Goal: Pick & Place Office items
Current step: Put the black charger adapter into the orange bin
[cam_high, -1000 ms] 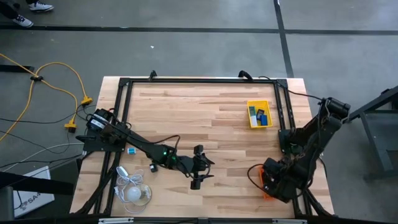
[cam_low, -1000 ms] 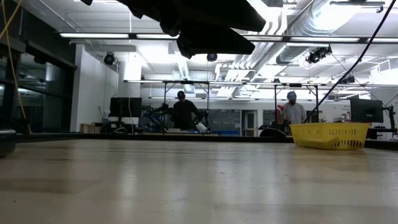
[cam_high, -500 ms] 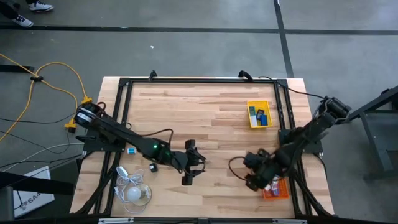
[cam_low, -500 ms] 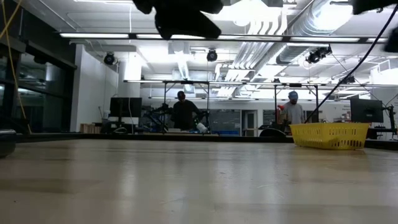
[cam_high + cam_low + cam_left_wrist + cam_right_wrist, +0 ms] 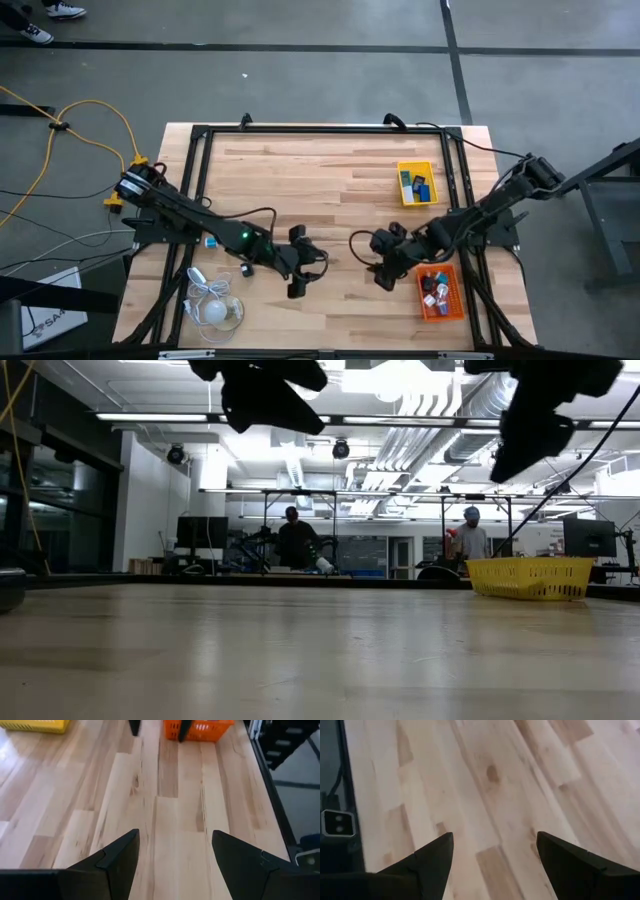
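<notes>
Both grippers hover open and empty over bare wood near the table's middle, facing each other. My left gripper (image 5: 300,262) (image 5: 175,855) points toward the table's right. My right gripper (image 5: 380,259) (image 5: 495,857) points toward the left. Several small office items lie in the orange tray (image 5: 441,293) (image 5: 200,730) by the near right edge. Some blue and black ones lie in the yellow tray (image 5: 417,184) (image 5: 530,578) farther back. A tiny blue piece (image 5: 212,241) and a black piece (image 5: 246,269) lie on the table behind my left gripper.
A white bulb-like thing with a coiled cord (image 5: 215,306) lies near the table's near left corner. A black frame (image 5: 320,129) runs around the table top. People stand in the room far behind the table (image 5: 295,540).
My right gripper has swung from above the orange tray toward the table's left, and the tray and its pieces now show. My left gripper has drawn back a little toward the table's left.
</notes>
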Tool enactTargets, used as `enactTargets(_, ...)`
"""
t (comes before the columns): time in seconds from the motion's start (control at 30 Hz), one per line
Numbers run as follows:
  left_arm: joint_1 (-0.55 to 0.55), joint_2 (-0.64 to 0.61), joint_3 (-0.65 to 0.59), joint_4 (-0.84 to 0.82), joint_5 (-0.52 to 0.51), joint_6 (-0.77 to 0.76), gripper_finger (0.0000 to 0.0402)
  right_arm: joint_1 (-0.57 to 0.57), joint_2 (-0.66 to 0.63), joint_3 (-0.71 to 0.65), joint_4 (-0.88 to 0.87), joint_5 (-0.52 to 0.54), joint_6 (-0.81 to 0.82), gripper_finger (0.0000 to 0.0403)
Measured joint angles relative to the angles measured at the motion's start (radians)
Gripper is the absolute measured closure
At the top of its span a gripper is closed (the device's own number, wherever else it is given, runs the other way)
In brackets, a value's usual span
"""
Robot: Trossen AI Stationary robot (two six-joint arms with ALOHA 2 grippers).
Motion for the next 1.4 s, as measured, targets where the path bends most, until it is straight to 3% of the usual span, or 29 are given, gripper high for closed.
enactTargets(0.13, -0.019, 0.0, 0.0, -0.018, 0.0, 0.022, 0.016, -0.025, 0.0, 0.0, 0.004, 0.011, -0.044, 0.0129)
enactTargets(0.33, -0.007, -0.012, 0.0, -0.13, -0.028, -0.122, 0.016, -0.054, 0.0, 0.0, 0.018, 0.012, -0.071, 0.0129)
enactTargets(0.67, -0.018, -0.019, 0.0, -0.379, -0.2, -0.357, 0.016, -0.072, 0.0, 0.0, 0.03, 0.012, -0.123, 0.0129)
enactTargets(1.07, -0.061, -0.077, -0.003, -0.63, -0.208, -0.463, 0.016, -0.071, 0.01, 0.001, 0.046, 0.011, -0.149, 0.0129)
enactTargets(1.4, -0.091, -0.209, -0.226, -0.64, -0.243, -0.62, 0.0168, -0.062, 0.011, 0.001, 0.063, 0.011, -0.122, 0.0129)
